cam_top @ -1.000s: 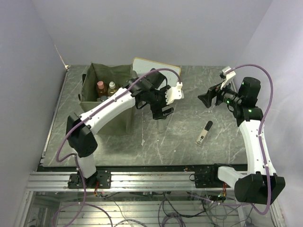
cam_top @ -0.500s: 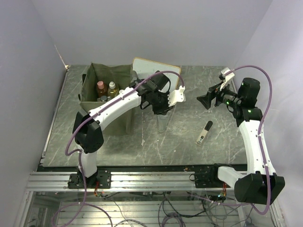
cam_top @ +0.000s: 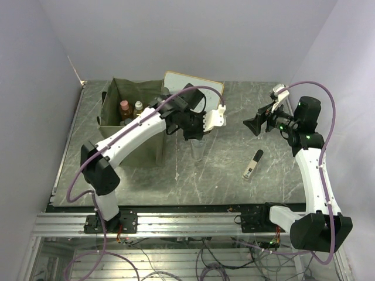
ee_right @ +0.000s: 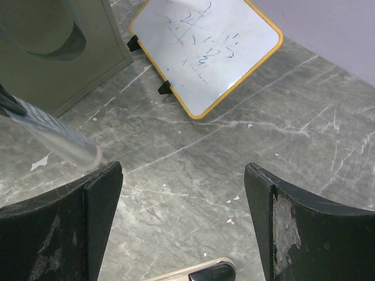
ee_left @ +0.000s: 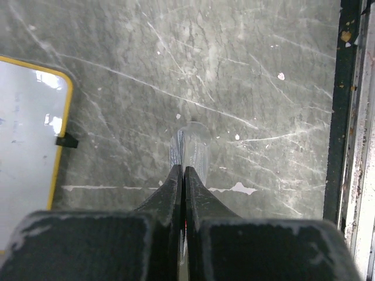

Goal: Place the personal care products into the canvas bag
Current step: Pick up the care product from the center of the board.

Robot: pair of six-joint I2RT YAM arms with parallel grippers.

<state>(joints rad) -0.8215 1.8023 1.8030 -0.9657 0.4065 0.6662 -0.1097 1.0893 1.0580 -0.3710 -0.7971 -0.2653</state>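
Note:
A clear bottle (ee_left: 194,143) hangs from my left gripper (ee_left: 183,168), whose jaws are shut tight on its top end. In the top view that gripper (cam_top: 194,132) sits just right of the olive canvas bag (cam_top: 111,99), with the bottle (cam_top: 198,150) dangling below it. In the right wrist view the same bottle (ee_right: 64,143) slants above the table near the bag (ee_right: 53,58). Inside the bag stand an orange bottle (cam_top: 125,109) and a yellowish one (cam_top: 138,108). My right gripper (cam_top: 258,124) hovers open at the right, with nothing between its fingers (ee_right: 102,199).
A yellow-framed whiteboard (cam_top: 196,85) leans behind the bag and also shows in the wrist views (ee_right: 205,47). A slim white and black object (cam_top: 253,164) lies on the table under the right gripper. The table's near edge rail (ee_left: 351,117) runs along the front.
My left jaws have gone from wide open to shut on the clear bottle, and that gripper has shifted slightly left and back. The right arm has stayed still.

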